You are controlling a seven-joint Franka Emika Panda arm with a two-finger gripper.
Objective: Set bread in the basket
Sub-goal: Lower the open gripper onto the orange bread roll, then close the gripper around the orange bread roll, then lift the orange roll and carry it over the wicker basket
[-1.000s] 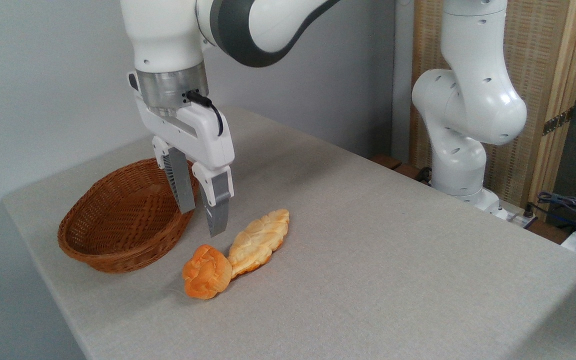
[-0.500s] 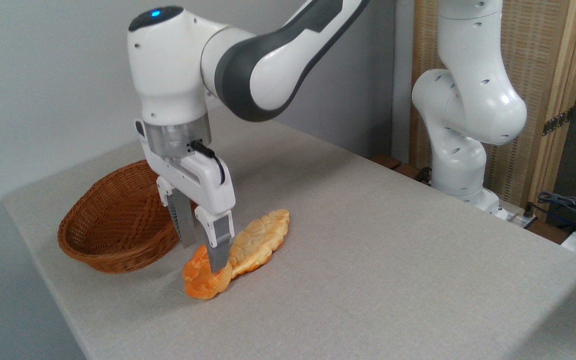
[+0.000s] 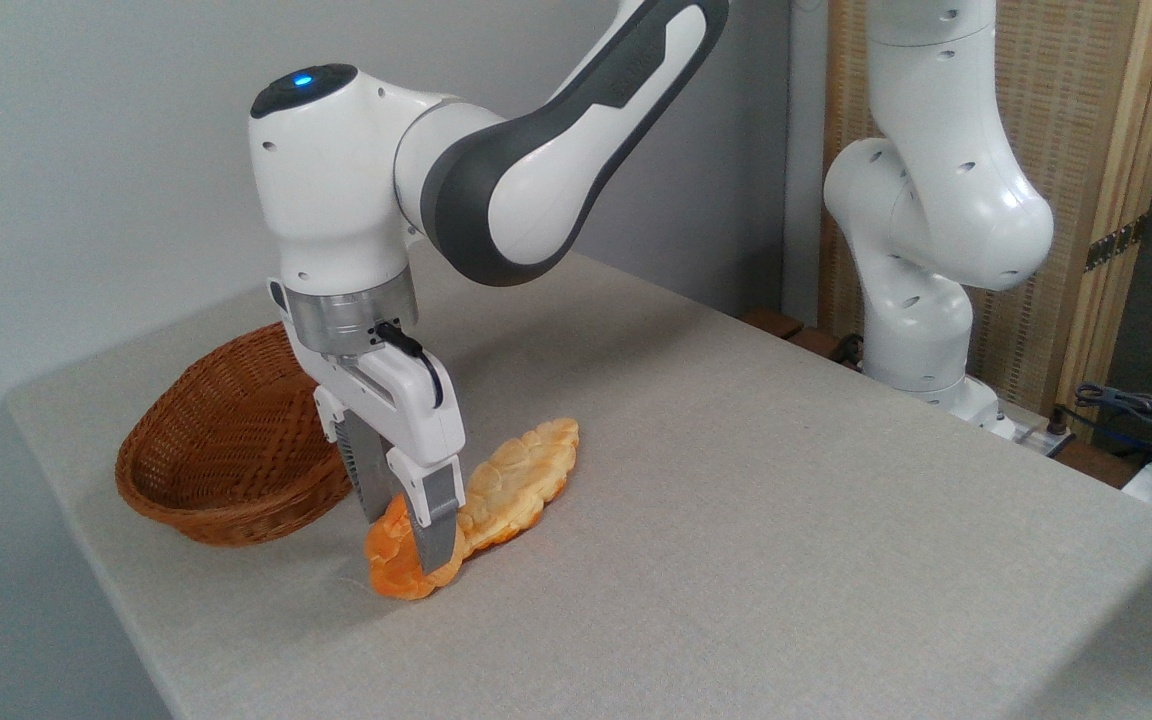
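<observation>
A wide table (image 3: 736, 480) covered in matt grey, finely woven cloth is seen, and every place below is told from the bread. The glossy white and dark grey arm (image 3: 496, 190) is bent down from the upper right, directly above the bread. The oval basket (image 3: 226, 450) of brown woven wicker, with sloping sides, is set just left of the bread and apart from it. A long, pale golden, leaf-shaped pastry (image 3: 521, 480) with a ridged top is laid touching the bread's right side. The gripper (image 3: 404, 535) is lowered over the bread (image 3: 398, 560), a small, round, deep-orange bun with a lumpy, creased top, lying on the cloth; its grey ribbed fingers (image 3: 434, 530) are spread to either side of the bun, and the bun is not yet pinched.
</observation>
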